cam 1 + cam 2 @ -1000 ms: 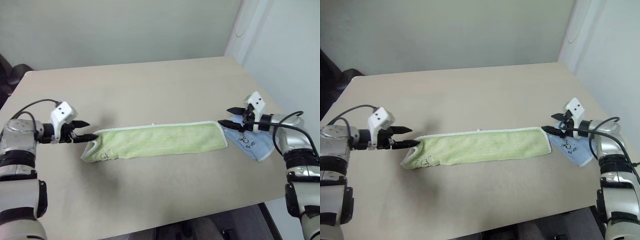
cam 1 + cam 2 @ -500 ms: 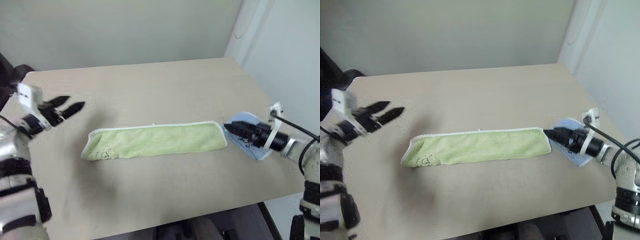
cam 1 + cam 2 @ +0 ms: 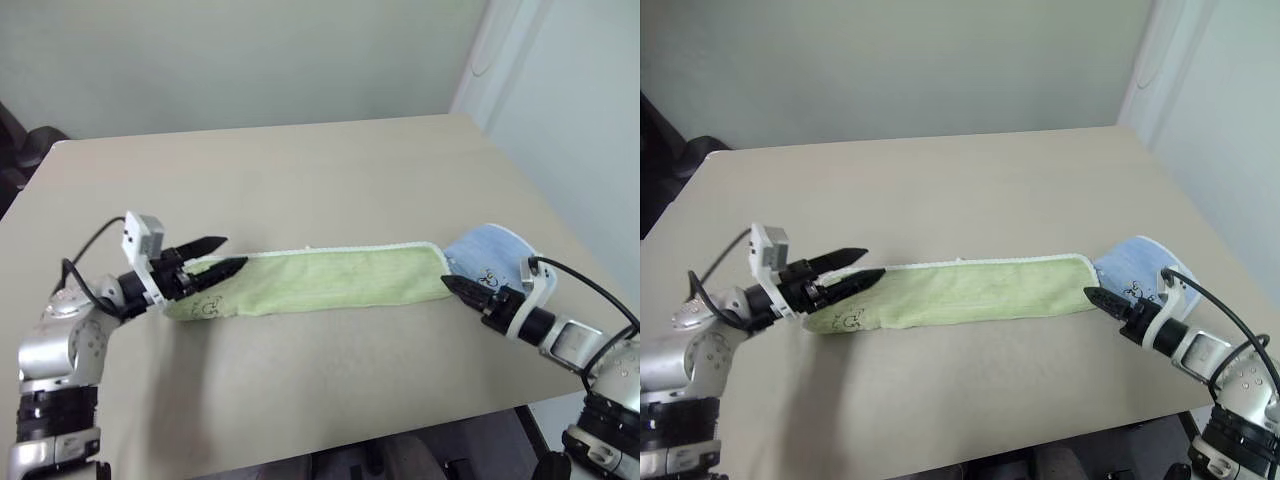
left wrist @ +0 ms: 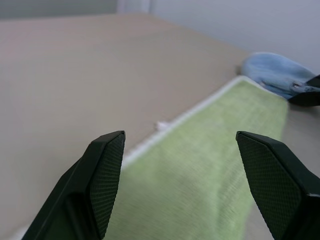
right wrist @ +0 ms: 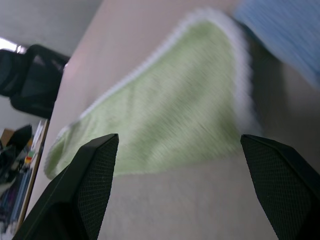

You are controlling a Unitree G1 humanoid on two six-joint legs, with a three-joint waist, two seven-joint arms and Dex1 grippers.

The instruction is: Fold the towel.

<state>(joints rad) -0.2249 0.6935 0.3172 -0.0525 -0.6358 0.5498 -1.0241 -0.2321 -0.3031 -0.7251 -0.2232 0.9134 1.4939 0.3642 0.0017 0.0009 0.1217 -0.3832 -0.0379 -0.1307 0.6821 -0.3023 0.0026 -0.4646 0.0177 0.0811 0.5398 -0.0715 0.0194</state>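
Table [image 3: 300,180]: towel [image 3: 330,280] unmoved; both tools, open, shifted to towel ends.

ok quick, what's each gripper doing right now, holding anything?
Left gripper: open, holding nothing, over the end of the towel.
Right gripper: open, holding nothing, by the towel's other end.

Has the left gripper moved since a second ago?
Yes. The left gripper, jaws open, has swung in from beyond the lime-green terry towel's left end and now hangs over that end, pointing along it.
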